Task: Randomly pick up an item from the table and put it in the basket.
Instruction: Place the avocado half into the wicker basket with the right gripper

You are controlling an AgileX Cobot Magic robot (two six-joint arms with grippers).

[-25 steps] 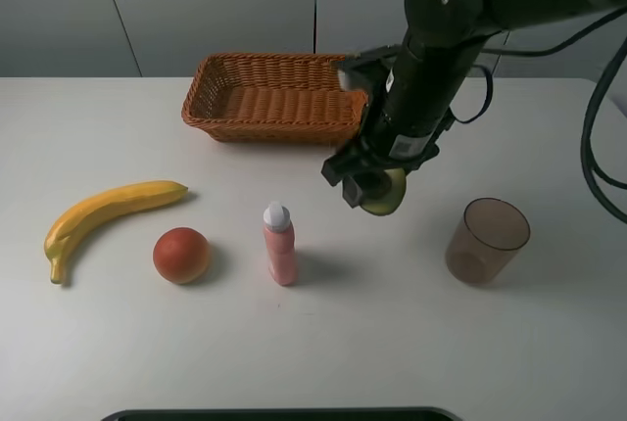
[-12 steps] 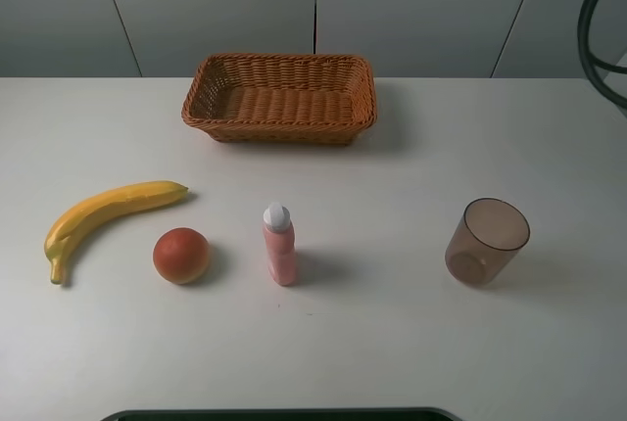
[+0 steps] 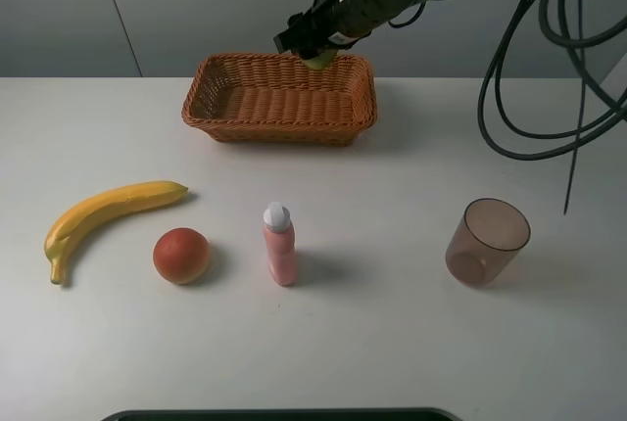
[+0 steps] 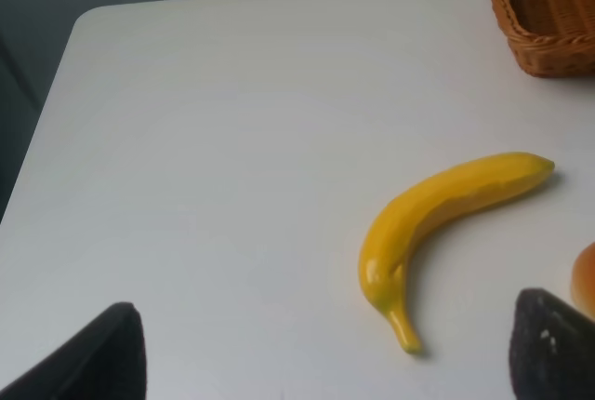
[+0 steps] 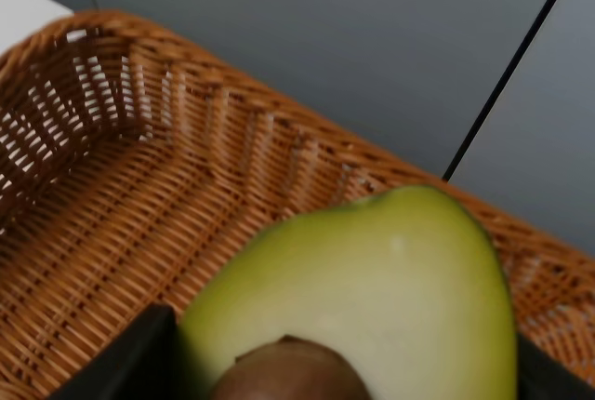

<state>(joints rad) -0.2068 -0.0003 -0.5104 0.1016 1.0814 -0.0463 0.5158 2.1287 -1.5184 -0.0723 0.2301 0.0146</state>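
1. The exterior high view looks down from the near side of the table (image 3: 392,343) towards the back wall. The basket (image 3: 279,127) sits far across the table, mid-frame, and everything in front of it is in view.
2. The left wrist view hangs high, well to the left of the basket, facing across the tabletop. It catches only the basket's corner.
3. The right wrist view hovers just above the basket, very close, facing its inside and far rim past the halved avocado (image 5: 390,298).
4. All three views share the basket. The exterior and left wrist views share the banana (image 3: 108,208).

No legible txt or nos.
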